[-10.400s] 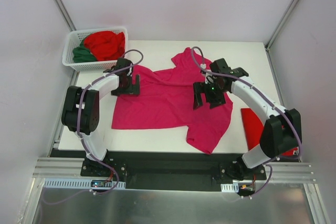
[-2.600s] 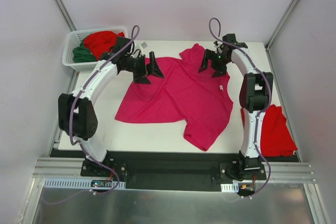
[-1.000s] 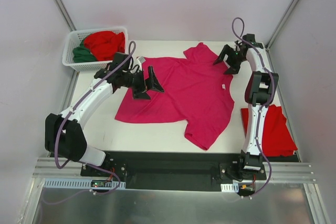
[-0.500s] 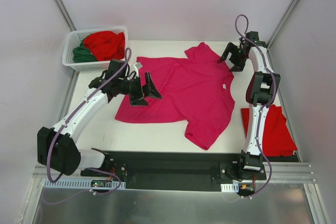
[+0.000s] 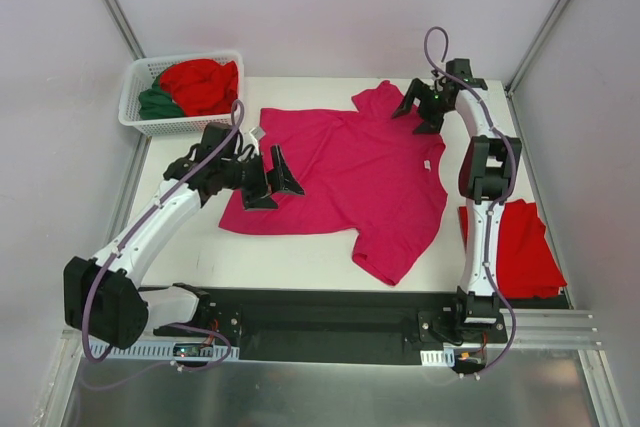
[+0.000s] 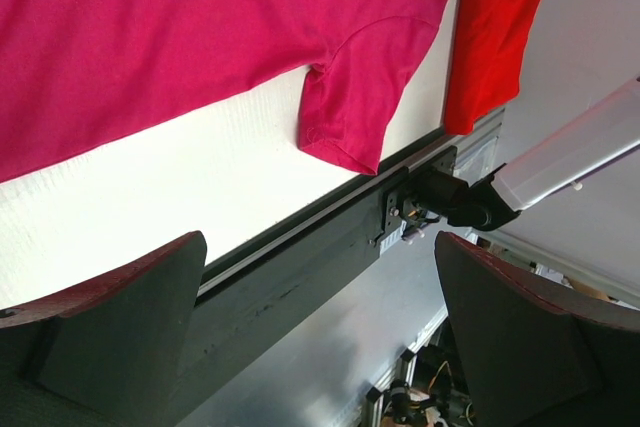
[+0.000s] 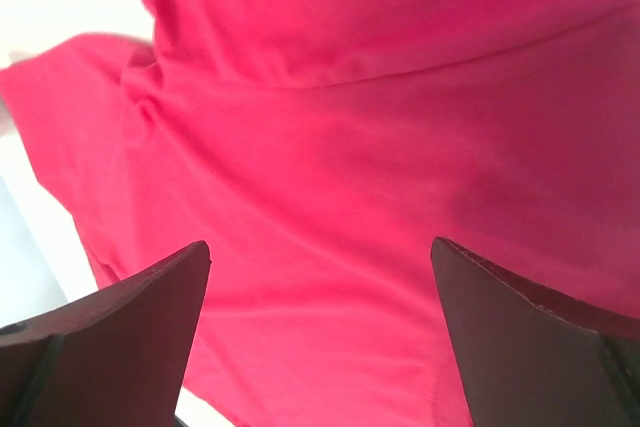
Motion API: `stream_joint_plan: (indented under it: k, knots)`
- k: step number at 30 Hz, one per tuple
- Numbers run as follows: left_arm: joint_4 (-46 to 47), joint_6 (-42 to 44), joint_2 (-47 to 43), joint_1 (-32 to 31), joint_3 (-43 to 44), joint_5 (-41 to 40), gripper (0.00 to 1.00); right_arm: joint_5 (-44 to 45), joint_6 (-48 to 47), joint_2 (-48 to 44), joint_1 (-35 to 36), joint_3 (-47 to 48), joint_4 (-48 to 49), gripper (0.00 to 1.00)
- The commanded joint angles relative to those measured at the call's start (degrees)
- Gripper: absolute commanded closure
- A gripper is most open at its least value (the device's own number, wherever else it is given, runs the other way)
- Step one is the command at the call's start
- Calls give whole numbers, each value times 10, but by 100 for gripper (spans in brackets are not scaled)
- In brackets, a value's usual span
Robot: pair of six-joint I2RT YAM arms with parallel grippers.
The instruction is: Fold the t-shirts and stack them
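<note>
A magenta-pink t-shirt (image 5: pixel 350 167) lies spread flat in the middle of the white table (image 5: pixel 285 247). My left gripper (image 5: pixel 272 182) hovers open over its left part, nothing between the fingers. In the left wrist view the left gripper (image 6: pixel 320 247) points past the shirt (image 6: pixel 200 27) toward the table's near edge. My right gripper (image 5: pixel 418 113) stands open at the shirt's far right sleeve. In the right wrist view the right gripper (image 7: pixel 320 247) is just above the magenta cloth (image 7: pixel 380 147), holding nothing. A folded red t-shirt (image 5: pixel 515 247) lies at the near right.
A white lattice basket (image 5: pixel 135 119) at the far left corner holds a red t-shirt (image 5: pixel 200 82) and a dark green t-shirt (image 5: pixel 158 102). The folded red t-shirt (image 6: pixel 495 37) also shows in the left wrist view. A black rail (image 5: pixel 330 312) runs along the near edge.
My left gripper has risen and moved right over the shirt. My right gripper has swung away from the near edge to the sleeve. Both stay open.
</note>
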Motion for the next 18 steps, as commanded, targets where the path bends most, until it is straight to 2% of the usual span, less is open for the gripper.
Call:
stream_joint_plan:
  k: [1, 9, 18]
  knots:
    - [3, -14, -24, -4, -3, -14, 1, -19, 9, -5, 3, 10, 6, 4]
    - [3, -27, -36, -3, -7, -34, 1, 29, -4, 22, -1, 45, -25, 4]
    - [8, -43, -101, -1, -6, -96, 1, 37, 6, 41, -32, 69, -25, 4]
